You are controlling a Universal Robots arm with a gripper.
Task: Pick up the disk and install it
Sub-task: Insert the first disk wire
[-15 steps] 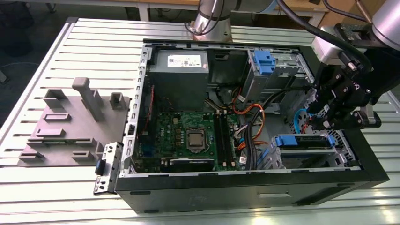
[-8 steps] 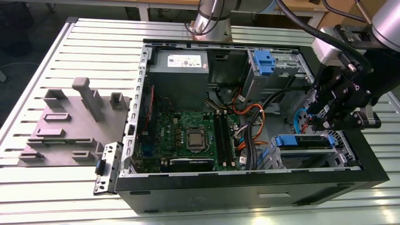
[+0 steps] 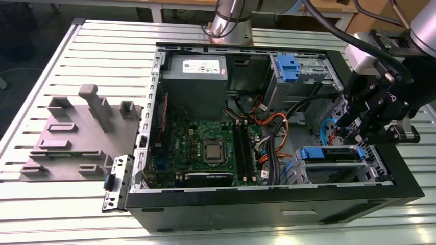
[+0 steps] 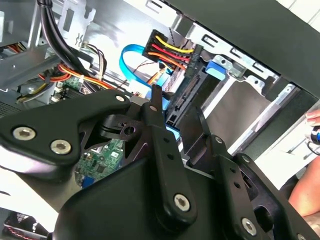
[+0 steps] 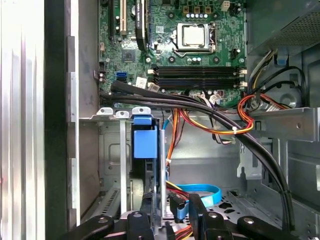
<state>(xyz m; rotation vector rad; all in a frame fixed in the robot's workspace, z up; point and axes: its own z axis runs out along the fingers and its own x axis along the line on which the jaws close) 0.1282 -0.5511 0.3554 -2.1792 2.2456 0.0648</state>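
The disk [image 3: 332, 153], silver with a blue rail, sits on edge in the drive cage at the case's front corner, on the exterior view's right. In the first wrist view its blue rail [image 5: 145, 142] runs along the cage slot. My gripper [image 3: 358, 138] hangs right beside the cage. In the second wrist view the gripper [image 4: 179, 112] straddles the disk's [image 4: 186, 95] connector end, one black finger on each side. A plug with yellow, red and black wires and a blue flat cable [image 4: 131, 55] meet that end. The first wrist view shows the gripper [image 5: 172, 215] straddling the same end.
The open black computer case [image 3: 272, 196] lies on a slatted metal table. It holds a green motherboard [image 3: 204, 148], a grey power supply [image 3: 194, 76] and a second blue-fronted bay [image 3: 286, 69]. Thick black cables [image 5: 225, 120] cross above the cage. A grey fixture [image 3: 75, 138] stands beside the case. A person's hand [image 4: 306, 192] is near.
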